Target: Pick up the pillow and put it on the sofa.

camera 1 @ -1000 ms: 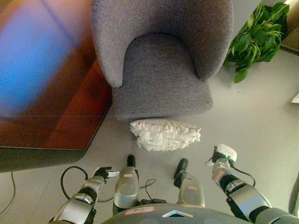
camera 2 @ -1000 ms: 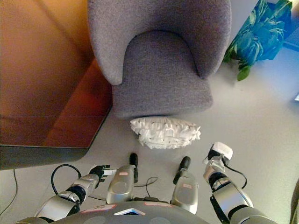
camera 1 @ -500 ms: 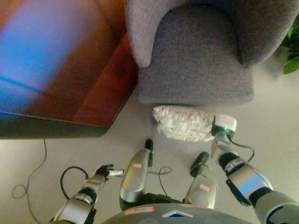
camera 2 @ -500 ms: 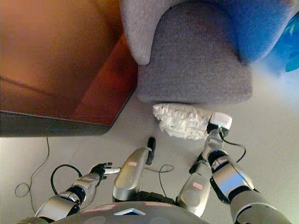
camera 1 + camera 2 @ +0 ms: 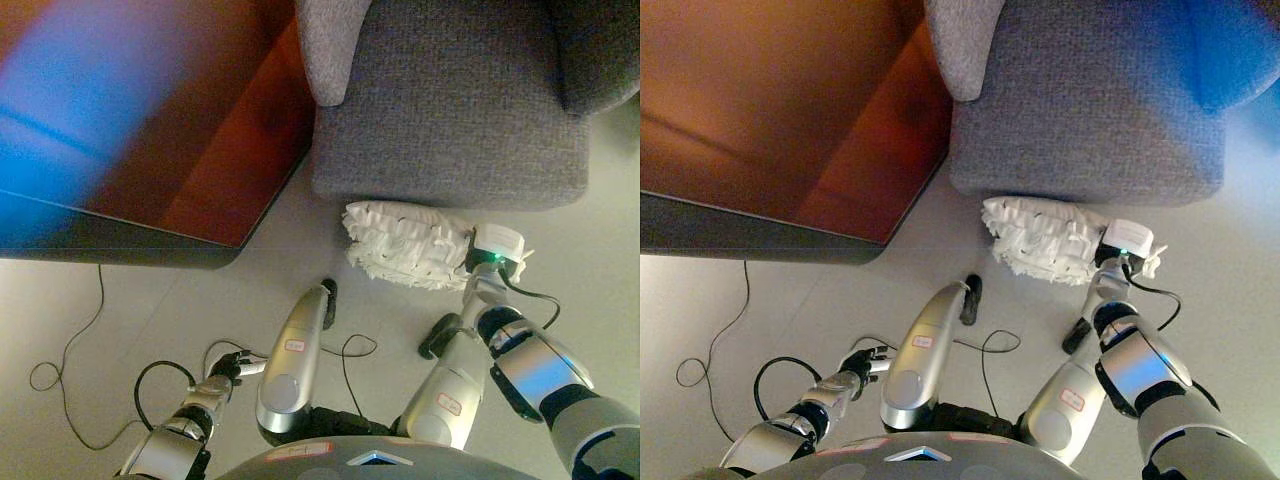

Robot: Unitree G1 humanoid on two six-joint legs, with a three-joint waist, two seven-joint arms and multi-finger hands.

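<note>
On the floor right at the foot of the sofa (image 5: 450, 110) lies the pillow (image 5: 405, 245), white, ruffled, touching or just short of the sofa's front edge, can't tell which. My right hand (image 5: 488, 268) is at the pillow's right end, low, against the ruffles; its fingers are hidden behind the pillow and the wrist, so I cannot tell if they are spread or pinching cloth. My left hand (image 5: 225, 368) hangs well apart at lower left, above bare floor, fingers spread and holding nothing.

Handling, my guess: pillow looks light, soft, squashy, ruffled cover gives plenty to snag, not slippery, not fragile. It will sag and fold if taken by one corner only. Best hold is probably the right end where my hand already is, fingers around the edge and pinching through ruffles into the stuffing, not just a frill, which could slip or tear loose. Lift should need little force.

Sofa seat is directly above and behind the pillow, grey fabric, nothing on the visible part. Dark red-brown surface (image 5: 170, 110) sits to the left, off my path.
</note>
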